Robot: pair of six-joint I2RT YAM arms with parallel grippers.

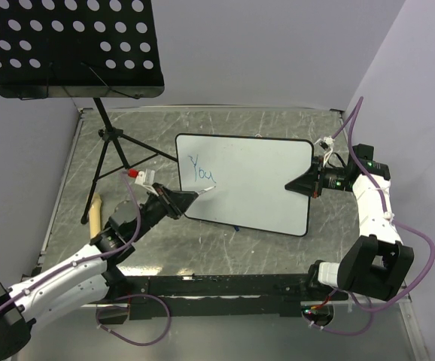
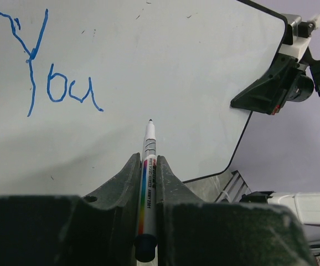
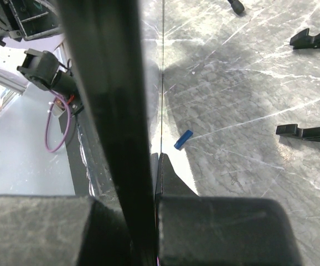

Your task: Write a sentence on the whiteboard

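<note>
Mid-sentence: one word written, the next not yet begun.
On the table [image 1: 278,124], the whiteboard [image 1: 263,180] stands at its middle, right edge clamped in the right jaws. The left jaws grip a marker [image 2: 148,166], tip poised right of the sentence [image 2: 49,72], which reads "You". Next, I judge, the tip must press and start another word. Only the right wrist view shows the board edge-on; it and the top external view show a blue cap [image 3: 183,139].
</note>
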